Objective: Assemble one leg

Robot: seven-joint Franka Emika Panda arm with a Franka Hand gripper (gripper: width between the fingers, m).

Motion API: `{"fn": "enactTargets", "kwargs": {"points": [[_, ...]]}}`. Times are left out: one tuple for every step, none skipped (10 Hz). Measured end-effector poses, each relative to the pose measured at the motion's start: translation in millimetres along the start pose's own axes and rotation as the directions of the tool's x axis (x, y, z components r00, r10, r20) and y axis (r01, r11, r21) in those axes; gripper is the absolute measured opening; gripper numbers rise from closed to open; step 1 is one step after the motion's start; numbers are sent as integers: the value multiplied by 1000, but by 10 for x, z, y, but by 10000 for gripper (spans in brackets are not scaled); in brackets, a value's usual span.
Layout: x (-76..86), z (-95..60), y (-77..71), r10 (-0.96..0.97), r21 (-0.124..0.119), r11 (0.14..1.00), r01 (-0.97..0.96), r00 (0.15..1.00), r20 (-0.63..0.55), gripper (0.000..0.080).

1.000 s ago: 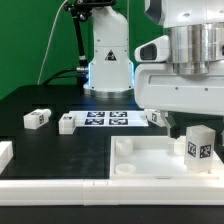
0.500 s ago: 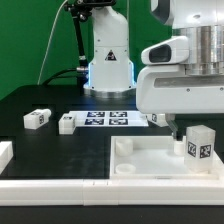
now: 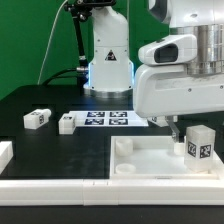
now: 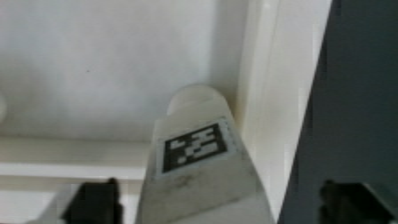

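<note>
A white leg [image 3: 198,143] with a black-and-white tag stands upright in a corner socket of the large white tray-like piece [image 3: 140,168], at the exterior view's right. My gripper [image 3: 195,122] hangs just above it, open, one dark finger [image 3: 171,127] showing beside the leg. In the wrist view the same leg [image 4: 199,150] rises between my two dark fingertips [image 4: 98,200]. My gripper [image 4: 222,205] has a gap on each side of the leg and does not touch it.
Three more legs lie on the black table: one [image 3: 37,118] at the left, and one [image 3: 66,123] and one [image 3: 155,118] at the ends of the marker board [image 3: 106,119]. A white part [image 3: 5,153] sits at the left edge. The arm's base [image 3: 108,60] stands behind.
My gripper has turned above the tray. The leg stays upright in its corner socket and has not moved.
</note>
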State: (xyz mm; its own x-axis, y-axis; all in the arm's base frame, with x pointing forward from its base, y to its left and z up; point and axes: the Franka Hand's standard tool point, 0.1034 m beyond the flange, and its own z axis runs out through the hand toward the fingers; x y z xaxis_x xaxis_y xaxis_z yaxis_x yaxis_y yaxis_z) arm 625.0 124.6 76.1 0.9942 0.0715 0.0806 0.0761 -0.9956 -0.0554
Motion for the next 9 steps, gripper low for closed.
{"fn": "enactTargets", "kwargs": {"points": [[0, 1, 1, 0, 0, 1000, 0, 1000, 0, 382], [0, 1, 14, 1, -2, 1000, -1, 1000, 0, 382], [2, 2, 35, 7, -3, 1000, -7, 1000, 0, 294], [2, 3, 39, 29, -3, 1000, -29, 1000, 0, 294], [2, 3, 41, 29, -3, 1000, -29, 1000, 0, 293], [1, 3, 39, 48, -2, 999, -48, 999, 0, 293], [-4, 6, 38, 209, -4, 978, -209, 978, 0, 293], [-8, 10, 37, 328, -7, 945, -328, 945, 0, 293], [-12, 15, 35, 436, -7, 900, -436, 900, 0, 293]]}}
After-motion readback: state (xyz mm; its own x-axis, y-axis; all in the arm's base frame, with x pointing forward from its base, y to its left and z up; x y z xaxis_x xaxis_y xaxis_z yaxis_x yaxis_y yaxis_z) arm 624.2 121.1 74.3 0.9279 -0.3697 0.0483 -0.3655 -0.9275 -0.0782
